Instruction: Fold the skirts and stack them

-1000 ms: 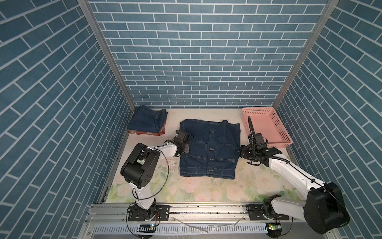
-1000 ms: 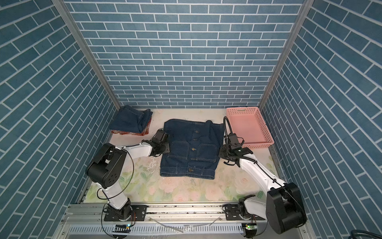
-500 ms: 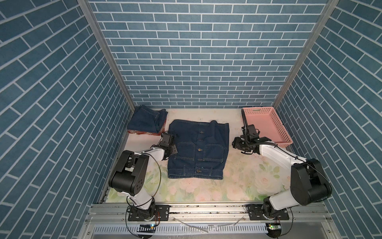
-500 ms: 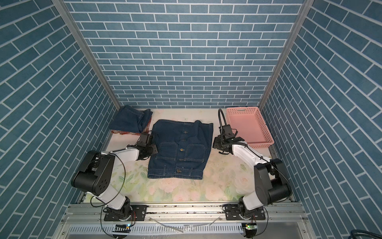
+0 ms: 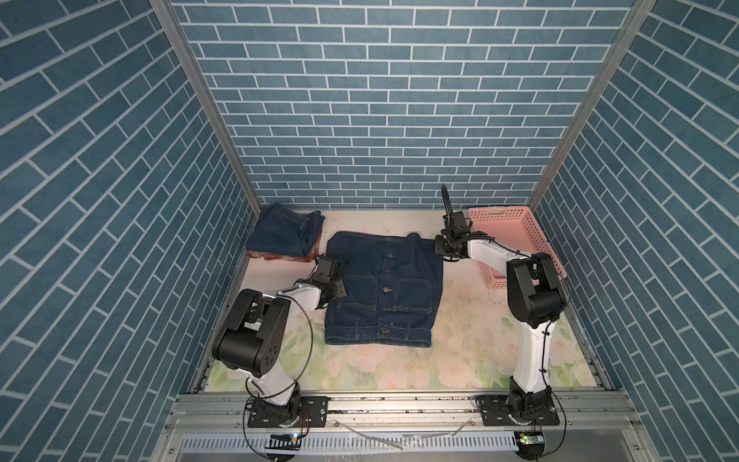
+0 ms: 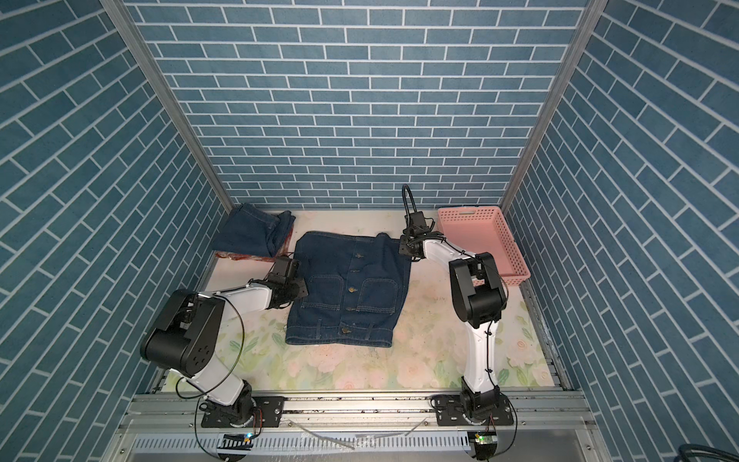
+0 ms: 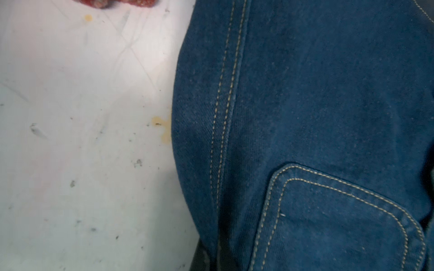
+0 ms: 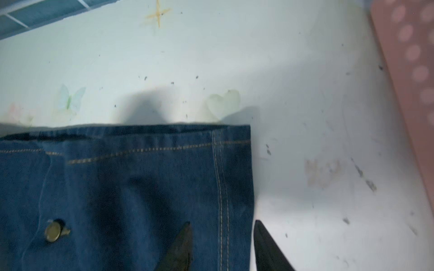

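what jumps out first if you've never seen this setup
The dark denim skirt spread flat in the middle of the table, buttons up, with the left gripper clamped on its left edge and the right gripper at its far right corner, jaws apart. Next come the pink basket at the back right and a folded denim skirt on a plaid skirt at the back left.

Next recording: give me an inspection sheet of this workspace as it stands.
surface: floral cloth, stained and speckled.
job's things: spread skirt flat in the middle; folded skirt on plaid skirt, back left.
clutter: pink basket, back right.
hands: left hand shut on the spread skirt's left edge; right hand open, astride its right edge near the back corner.
cables: black cables loop at both arms.
surroundings: blue brick walls on three sides; rail in front.
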